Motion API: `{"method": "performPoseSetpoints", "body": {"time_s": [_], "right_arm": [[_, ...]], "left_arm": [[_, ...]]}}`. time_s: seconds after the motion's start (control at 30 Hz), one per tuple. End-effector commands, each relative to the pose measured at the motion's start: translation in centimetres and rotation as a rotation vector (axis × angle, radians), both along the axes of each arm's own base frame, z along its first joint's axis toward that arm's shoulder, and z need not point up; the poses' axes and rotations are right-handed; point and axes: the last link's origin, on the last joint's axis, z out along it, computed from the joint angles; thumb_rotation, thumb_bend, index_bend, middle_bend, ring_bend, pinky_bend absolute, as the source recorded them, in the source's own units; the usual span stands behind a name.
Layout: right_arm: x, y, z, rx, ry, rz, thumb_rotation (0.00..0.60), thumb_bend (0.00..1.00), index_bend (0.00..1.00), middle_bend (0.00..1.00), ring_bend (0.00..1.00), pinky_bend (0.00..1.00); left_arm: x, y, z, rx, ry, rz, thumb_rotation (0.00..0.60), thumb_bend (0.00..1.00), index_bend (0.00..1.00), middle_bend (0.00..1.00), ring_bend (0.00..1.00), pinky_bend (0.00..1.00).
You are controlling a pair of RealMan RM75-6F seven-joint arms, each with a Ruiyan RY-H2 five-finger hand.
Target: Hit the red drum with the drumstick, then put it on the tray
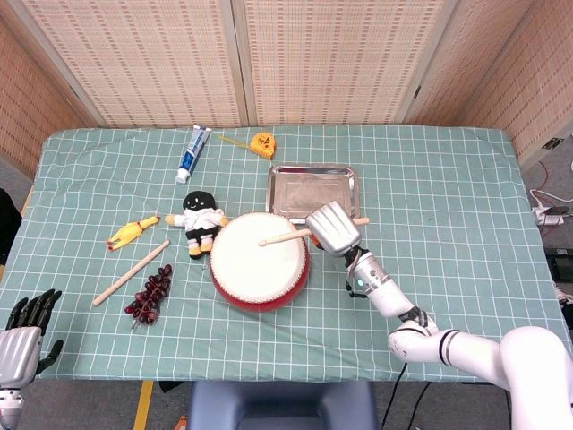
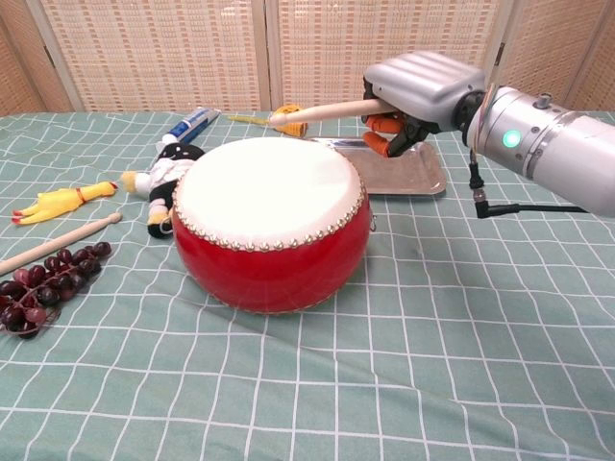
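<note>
The red drum (image 1: 260, 269) (image 2: 272, 230) with a white skin stands mid-table. My right hand (image 1: 333, 227) (image 2: 420, 89) hovers at its far right rim and grips a wooden drumstick (image 1: 286, 236) (image 2: 322, 112). The stick points left over the skin, its tip lifted clear of the drumhead. Just behind the drum lies the metal tray (image 1: 313, 188) (image 2: 407, 171), bare. My left hand (image 1: 27, 327) rests open at the table's near left corner, holding nothing.
A second drumstick (image 1: 131, 272) (image 2: 58, 241) and a bunch of dark grapes (image 1: 149, 295) (image 2: 43, 279) lie left of the drum. A doll (image 1: 200, 219), rubber chicken (image 1: 132, 230), toothpaste tube (image 1: 193, 153) and yellow tape measure (image 1: 262, 143) sit further back.
</note>
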Motion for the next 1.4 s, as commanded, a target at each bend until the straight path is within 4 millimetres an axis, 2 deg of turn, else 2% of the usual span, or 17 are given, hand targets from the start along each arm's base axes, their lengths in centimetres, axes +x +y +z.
{"method": "performPoseSetpoints", "body": {"time_s": [0.03, 0.33, 0.57, 0.73, 1.17, 1.27, 1.4], "right_arm": [[-0.5, 0.0, 0.1, -0.01, 0.046, -0.002, 0.6, 0.53, 1.0, 1.0, 1.0, 1.0], [-1.3, -0.1, -0.7, -0.037, 0.295, 0.049, 0.6, 0.53, 1.0, 1.0, 1.0, 1.0], [-0.6, 0.0, 0.0, -0.036, 0.179, 0.032, 0.6, 0.53, 1.0, 1.0, 1.0, 1.0], [0.1, 0.1, 1.0, -0.017, -0.043, 0.0, 0.6, 0.53, 1.0, 1.0, 1.0, 1.0], [-1.6, -0.2, -0.8, -0.015, 0.293, -0.022, 0.6, 0.53, 1.0, 1.0, 1.0, 1.0], [-1.4, 0.0, -0.8, -0.015, 0.27, -0.037, 0.6, 0.53, 1.0, 1.0, 1.0, 1.0], [-0.2, 0.1, 0.1, -0.033, 0.075, -0.037, 0.6, 0.53, 1.0, 1.0, 1.0, 1.0]], "left_arm": [[0.0, 0.0, 0.0, 0.0, 0.0, -0.001, 0.6, 0.31, 0.08, 0.05, 0.08, 0.02], [0.1, 0.0, 0.0, -0.001, 0.0, -0.003, 0.6, 0.31, 0.08, 0.05, 0.08, 0.02], [0.1, 0.0, 0.0, -0.001, 0.002, -0.002, 0.6, 0.31, 0.08, 0.05, 0.08, 0.02], [0.1, 0.1, 0.0, 0.0, 0.0, -0.005, 0.6, 0.31, 0.08, 0.05, 0.08, 0.02], [0.1, 0.0, -0.1, -0.004, 0.003, -0.004, 0.6, 0.31, 0.08, 0.05, 0.08, 0.02], [0.1, 0.1, -0.1, -0.004, 0.002, -0.005, 0.6, 0.31, 0.08, 0.05, 0.08, 0.02], [0.0, 0.1, -0.3, -0.011, 0.003, 0.001, 0.6, 0.31, 0.08, 0.05, 0.08, 0.02]]}}
